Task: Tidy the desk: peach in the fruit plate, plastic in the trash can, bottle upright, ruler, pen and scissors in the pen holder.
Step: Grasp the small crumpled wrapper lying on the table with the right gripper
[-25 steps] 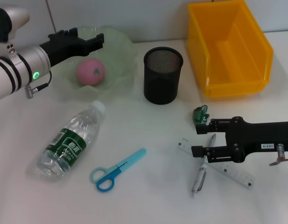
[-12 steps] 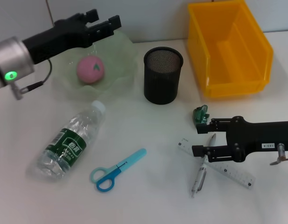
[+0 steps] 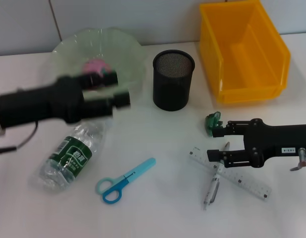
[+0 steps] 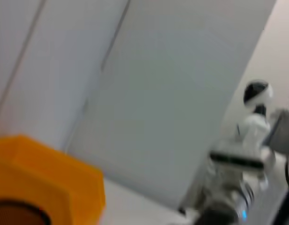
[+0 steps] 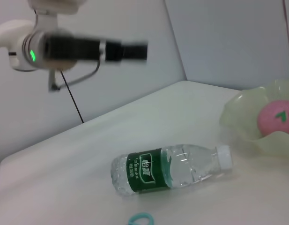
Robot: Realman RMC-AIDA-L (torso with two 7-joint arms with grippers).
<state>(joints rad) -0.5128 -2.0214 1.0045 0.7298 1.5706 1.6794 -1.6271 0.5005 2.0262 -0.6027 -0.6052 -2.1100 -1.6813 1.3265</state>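
Note:
The pink peach (image 3: 94, 64) lies in the pale green fruit plate (image 3: 128, 49), partly hidden behind my left gripper (image 3: 118, 88). That gripper is open and motion-blurred, hanging over the plate's near edge, high above the cap end of the bottle (image 3: 68, 156), which lies on its side. Blue scissors (image 3: 124, 179) lie near the front. My right gripper (image 3: 214, 144) is open beside the green plastic (image 3: 212, 122), above the ruler (image 3: 234, 174) and pen (image 3: 214, 184). In the right wrist view the bottle (image 5: 172, 168), peach (image 5: 275, 117) and left arm (image 5: 88, 49) show.
The black mesh pen holder (image 3: 173, 79) stands mid-table. To its right at the back is the yellow trash can (image 3: 242, 49), also seen in the left wrist view (image 4: 50, 183). A wall runs behind the table.
My left arm swung from above the far side of the plate toward the front and higher, over the bottle's neck. The right gripper shifted slightly right.

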